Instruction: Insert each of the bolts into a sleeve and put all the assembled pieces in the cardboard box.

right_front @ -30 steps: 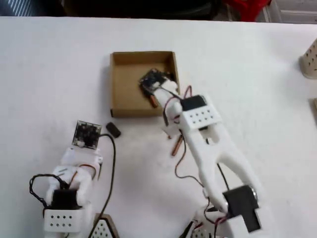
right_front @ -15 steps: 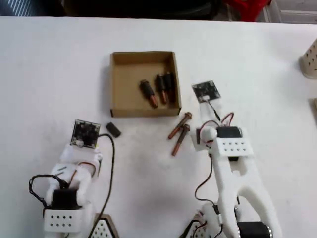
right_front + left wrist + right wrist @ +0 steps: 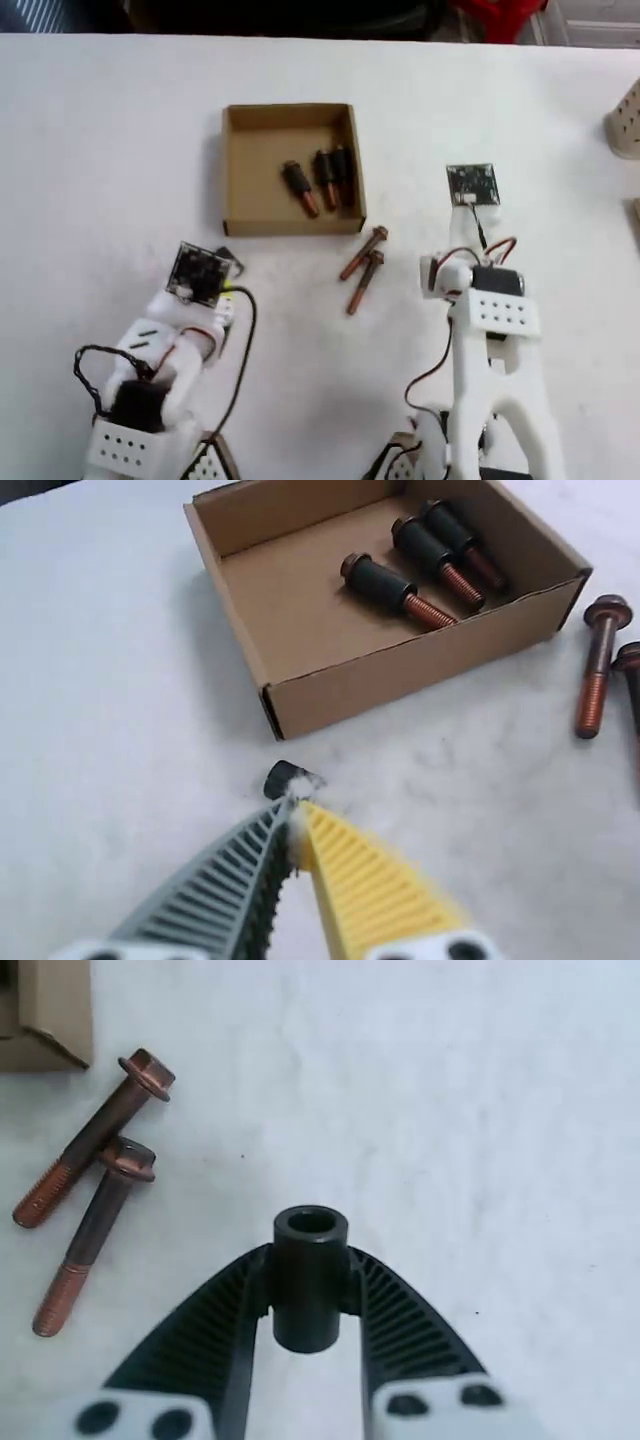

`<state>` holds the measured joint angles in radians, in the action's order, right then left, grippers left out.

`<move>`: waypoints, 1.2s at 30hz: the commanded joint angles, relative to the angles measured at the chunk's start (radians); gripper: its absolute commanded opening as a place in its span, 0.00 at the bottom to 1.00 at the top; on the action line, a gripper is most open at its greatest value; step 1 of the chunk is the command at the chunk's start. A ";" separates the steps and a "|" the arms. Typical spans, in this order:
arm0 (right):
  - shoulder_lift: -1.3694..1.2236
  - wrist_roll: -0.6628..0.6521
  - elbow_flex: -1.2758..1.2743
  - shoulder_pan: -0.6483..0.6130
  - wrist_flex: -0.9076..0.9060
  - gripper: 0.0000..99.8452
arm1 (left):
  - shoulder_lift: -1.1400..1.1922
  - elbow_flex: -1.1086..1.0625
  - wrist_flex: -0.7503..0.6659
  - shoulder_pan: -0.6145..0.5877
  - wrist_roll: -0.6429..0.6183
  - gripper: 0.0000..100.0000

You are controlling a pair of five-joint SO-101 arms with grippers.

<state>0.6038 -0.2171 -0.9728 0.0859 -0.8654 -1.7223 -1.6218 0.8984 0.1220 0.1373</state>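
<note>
Two loose bolts lie beside the cardboard box.

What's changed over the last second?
The right gripper withdrew from over the cardboard box to the table beyond the two bolts; it is shut on a sleeve. The left gripper advanced to the loose sleeve. Bolts and three assembled pieces stayed put.

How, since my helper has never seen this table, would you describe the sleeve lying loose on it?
Find the cardboard box on the white table. Just outside the corner nearest the left gripper, at its tips, lies a short black sleeve. Unlike the sleeves in the box, it has no bolt through it.
</note>
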 commanded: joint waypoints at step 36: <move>0.183 -0.086 -0.210 0.390 0.134 0.02 | 1.546 1.000 -0.178 0.522 -0.121 0.17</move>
<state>0.7618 -0.2908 -1.1937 0.4803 -0.7488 -0.1741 -0.6720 0.7618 0.6160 0.0299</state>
